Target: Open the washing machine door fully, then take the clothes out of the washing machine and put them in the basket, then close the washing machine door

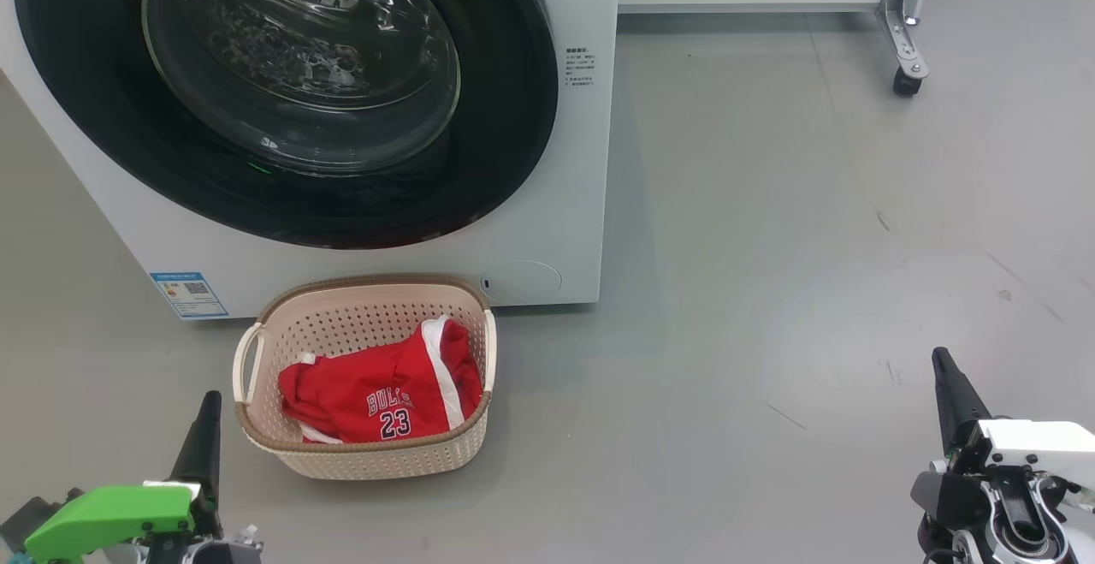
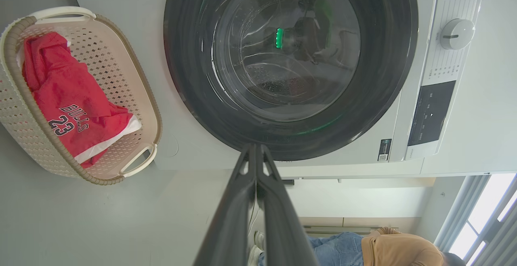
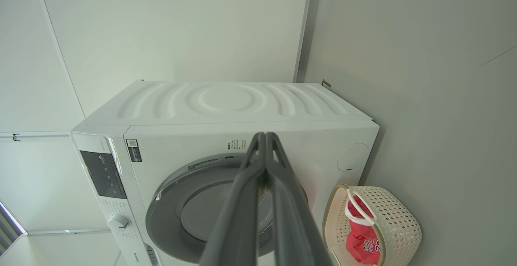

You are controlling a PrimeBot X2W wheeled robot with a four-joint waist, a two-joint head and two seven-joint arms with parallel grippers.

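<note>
Red clothes [image 1: 385,393], one jersey, are seen in the one basket [image 1: 368,283], just before the one washing machine [image 1: 569,204], its door [image 1: 513,119] closed. Left gripper [image 2: 255,149] and right gripper [image 3: 264,137] are pinched together, empty; open floor [image 1: 770,290] is left between them.

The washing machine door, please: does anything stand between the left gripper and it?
Nothing visible does. The shut left gripper points toward the closed round door with its glossy black rim; the cream perforated basket holding the red jersey sits off to one side.
</note>
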